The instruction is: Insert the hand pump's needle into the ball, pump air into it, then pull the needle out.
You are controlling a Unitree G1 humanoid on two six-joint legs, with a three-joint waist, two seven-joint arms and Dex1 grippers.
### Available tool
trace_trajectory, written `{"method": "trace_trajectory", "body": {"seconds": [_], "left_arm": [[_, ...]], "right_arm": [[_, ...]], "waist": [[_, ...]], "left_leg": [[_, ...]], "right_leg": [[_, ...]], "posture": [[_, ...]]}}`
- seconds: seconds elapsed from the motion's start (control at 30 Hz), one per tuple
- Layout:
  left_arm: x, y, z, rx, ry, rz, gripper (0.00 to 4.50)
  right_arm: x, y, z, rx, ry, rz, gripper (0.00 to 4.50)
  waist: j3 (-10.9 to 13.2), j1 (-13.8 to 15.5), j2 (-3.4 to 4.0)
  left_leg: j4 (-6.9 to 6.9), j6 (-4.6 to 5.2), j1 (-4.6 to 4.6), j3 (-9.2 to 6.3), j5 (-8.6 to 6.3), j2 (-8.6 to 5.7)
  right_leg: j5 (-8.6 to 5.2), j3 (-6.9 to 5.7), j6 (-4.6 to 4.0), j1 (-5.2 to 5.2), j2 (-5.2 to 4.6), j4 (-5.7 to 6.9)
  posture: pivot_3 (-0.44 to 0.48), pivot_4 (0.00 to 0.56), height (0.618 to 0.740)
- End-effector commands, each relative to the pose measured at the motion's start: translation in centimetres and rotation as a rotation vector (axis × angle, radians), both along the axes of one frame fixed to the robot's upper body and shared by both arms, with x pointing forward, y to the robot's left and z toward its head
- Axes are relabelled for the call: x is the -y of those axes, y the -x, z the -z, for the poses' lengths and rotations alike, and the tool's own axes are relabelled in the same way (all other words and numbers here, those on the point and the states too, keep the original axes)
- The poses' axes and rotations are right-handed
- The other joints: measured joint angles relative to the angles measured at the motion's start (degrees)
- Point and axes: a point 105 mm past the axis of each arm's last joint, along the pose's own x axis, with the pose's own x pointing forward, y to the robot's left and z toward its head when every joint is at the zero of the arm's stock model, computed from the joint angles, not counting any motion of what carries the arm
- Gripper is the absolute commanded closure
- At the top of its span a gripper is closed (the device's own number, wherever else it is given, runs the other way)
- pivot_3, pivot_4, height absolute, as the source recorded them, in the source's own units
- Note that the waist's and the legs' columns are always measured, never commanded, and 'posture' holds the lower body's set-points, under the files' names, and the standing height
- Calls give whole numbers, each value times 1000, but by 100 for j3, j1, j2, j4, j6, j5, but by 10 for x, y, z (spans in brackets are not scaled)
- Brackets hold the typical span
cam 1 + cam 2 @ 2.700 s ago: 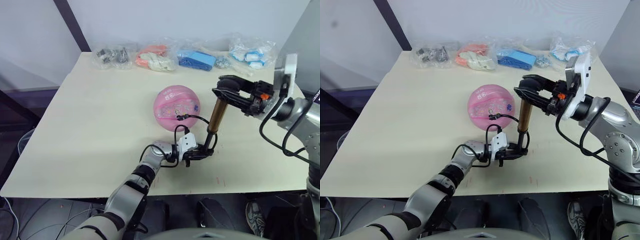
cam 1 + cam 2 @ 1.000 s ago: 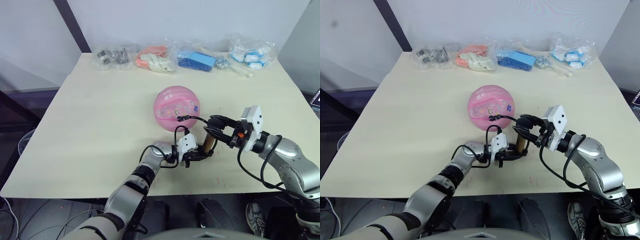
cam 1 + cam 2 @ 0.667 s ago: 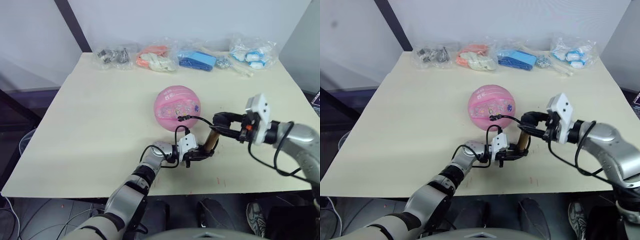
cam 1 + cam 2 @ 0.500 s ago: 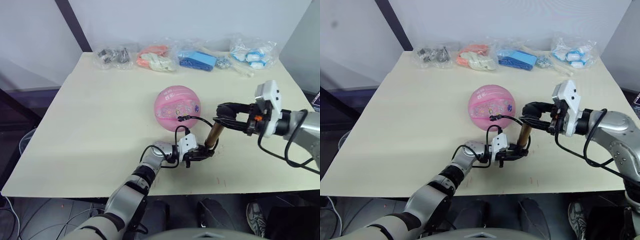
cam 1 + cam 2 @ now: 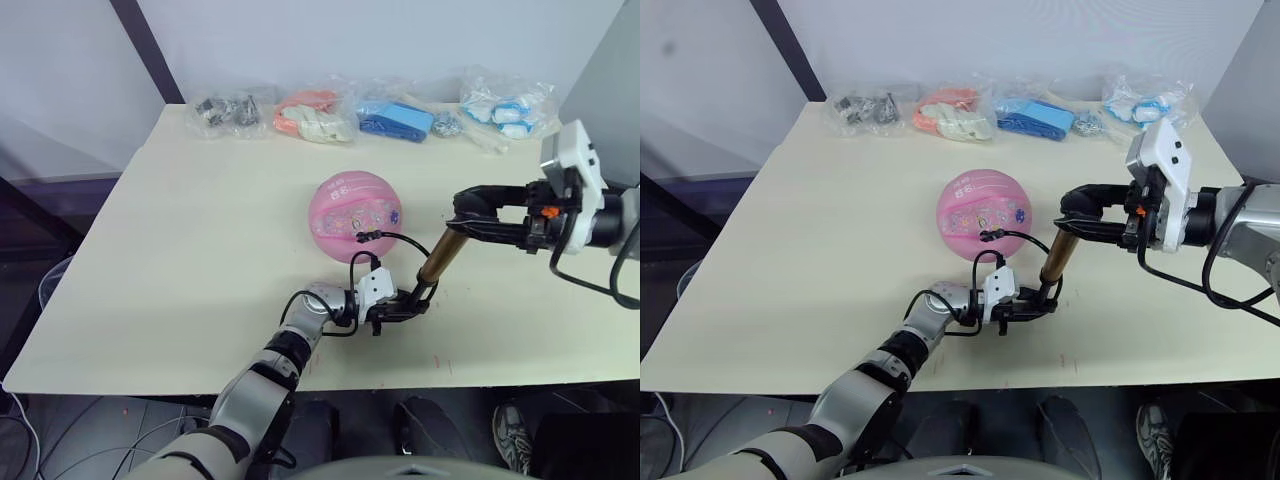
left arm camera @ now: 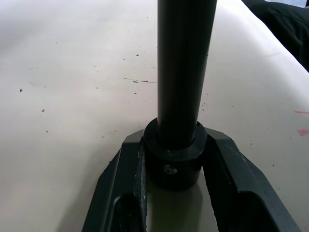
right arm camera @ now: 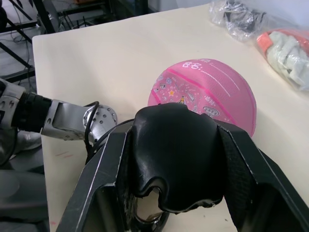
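tabletop (image 5: 180, 250): pale cream board I'm working over; carries the ball, the pump and a back row of bags.
ball (image 5: 353, 215): pink with small cartoon prints, sits near the middle of the tabletop, rounded on top. Front side faces the pump, just beside it.
bags (image 5: 315, 115): row of clear plastic bags along the far edge, well apart from the ball. Dark bits in the leftmost, orange-white items next, blue items, then blue-white ones at far right.
pump (image 5: 436, 264): gold-bronze cylinder standing tilted, base on the tabletop in front of the ball, top leaning toward my right. Black handle on top, black cap at the base.
right gripper (image 5: 472, 213): comes in level from the right, above the tabletop; fingers pinching the pump's black handle. In the right wrist view the handle (image 7: 176, 152) sits wedged between both fingers.
left gripper (image 5: 400, 308): low on the tabletop, in front of the ball; fingers closed around the pump's black base cap. Left wrist view shows the cap (image 6: 175, 159) touching a finger on each side.
hose (image 5: 398, 240): thin black line curving from the pump's lower end up to the ball's front.
needle (image 5: 362, 237): small black fitting at the hose tip, touching the ball's front surface. The pin itself I cannot make out.
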Motion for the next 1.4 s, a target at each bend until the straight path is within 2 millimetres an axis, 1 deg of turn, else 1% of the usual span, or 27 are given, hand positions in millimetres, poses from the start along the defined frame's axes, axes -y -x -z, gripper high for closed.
{"method": "trace_trajectory", "body": {"seconds": [0.03, 0.1, 0.23, 0.5, 0.77, 1.17, 1.4], "left_arm": [[-19, 22, 41, -134, -126, 10, 3371], [-19, 22, 41, -134, -125, 9, 3371], [-19, 22, 41, -134, -127, 10, 3371], [-19, 22, 40, -133, -127, 11, 3371], [-17, 21, 40, -130, -125, 13, 3371], [-18, 21, 40, -132, -123, 7, 3371], [-18, 21, 40, -132, -125, 6, 3371]], "right_arm": [[7, 4, -33, 111, -13, 9, 2540], [7, 2, -37, 116, -9, 11, 2540], [4, 3, -35, 104, 5, -7, 2540], [-1, 4, -18, 26, 64, -10, 2540], [-12, 4, 23, -65, 138, -30, 2540], [-30, 7, 79, -155, 172, -83, 2540], [-33, 7, 101, -171, 200, -81, 2540]], "waist": [[0, 0, 0], [0, -3, 0], [0, -1, 0], [0, -1, 0], [-2, -1, 0], [-9, -2, -5], [-10, -2, -6]], "left_leg": [[0, 0, 0, 0, 0, 0], [0, 0, 0, 1, 0, 0], [0, 0, -1, -1, 0, 1], [0, 0, 0, -1, 0, 3], [0, 0, 2, 0, 0, 3], [0, 0, 5, -2, 0, -1], [0, 0, 6, -3, 0, -3]], "right_leg": [[0, 0, 0, 0, -1, 0], [0, 0, 0, 0, -1, -1], [0, -1, 0, 0, -2, -1], [0, -1, 0, 0, -3, -1], [0, -1, 0, 2, -3, -1], [0, -4, 0, 4, -2, -1], [0, -5, 1, 5, -1, -1]], "posture": [[0, 150, 740], [0, 150, 740], [0, 150, 740], [0, 150, 740], [0, 150, 740], [0, 150, 740], [0, 150, 740]]}}
